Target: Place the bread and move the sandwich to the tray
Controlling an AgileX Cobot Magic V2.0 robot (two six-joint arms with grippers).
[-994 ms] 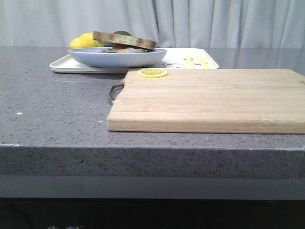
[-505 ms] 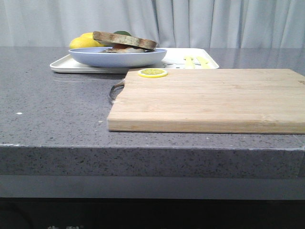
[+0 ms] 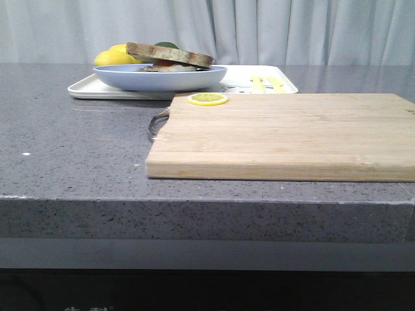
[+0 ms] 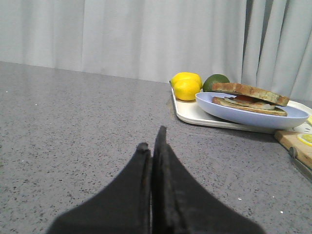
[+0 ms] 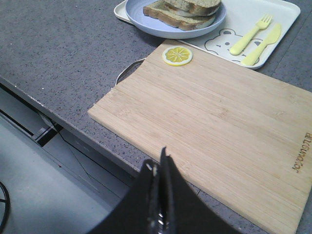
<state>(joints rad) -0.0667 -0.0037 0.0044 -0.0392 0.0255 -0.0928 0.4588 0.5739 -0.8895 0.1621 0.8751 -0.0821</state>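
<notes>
Resting on a round light-blue plate (image 4: 253,114) atop the flat white tray (image 5: 287,19), brown-crusted sandwich (image 4: 249,94) well beyond the left gripper (image 4: 152,146), black fingers pressed together, empty, right gripper (image 5: 158,168) likewise closed above the smooth wooden cutting board (image 5: 229,131)

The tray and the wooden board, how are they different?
The tray is white with a low rim and a bear picture; the wooden board is plain tan wood. The tray carries the blue plate with the sandwich; the board carries only a lemon slice. Both lie flat on the grey counter.
</notes>
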